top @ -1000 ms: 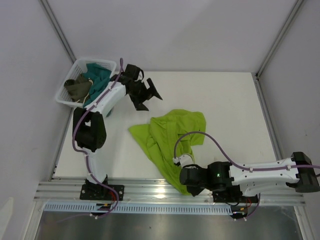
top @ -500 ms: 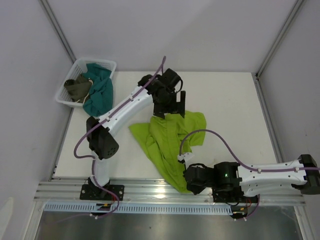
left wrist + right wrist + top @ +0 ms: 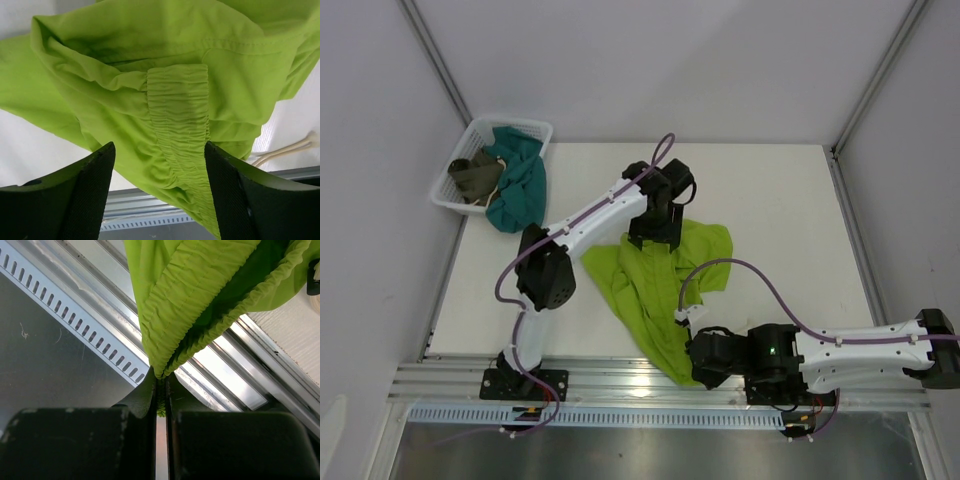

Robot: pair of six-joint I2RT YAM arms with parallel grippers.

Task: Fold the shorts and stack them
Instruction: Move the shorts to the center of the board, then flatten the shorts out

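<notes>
Right end effector (image 3: 160, 390) clamps crumpled lime-green shorts (image 3: 645, 285); left end effector (image 3: 159, 150) spread wide.

The shorts (image 3: 655, 285) are bright lime-green, thin and crumpled, not folded. They lie spread out between the two grippers. A gathered elastic strip of the waistband (image 3: 180, 115) lies just under the left gripper (image 3: 159, 150), between its two spread fingers, with loose folds on both sides of it. At the other end, an edge of the waistband (image 3: 200, 275) is pinched in the closed right gripper (image 3: 160, 385), and the cloth fans out from there.
</notes>
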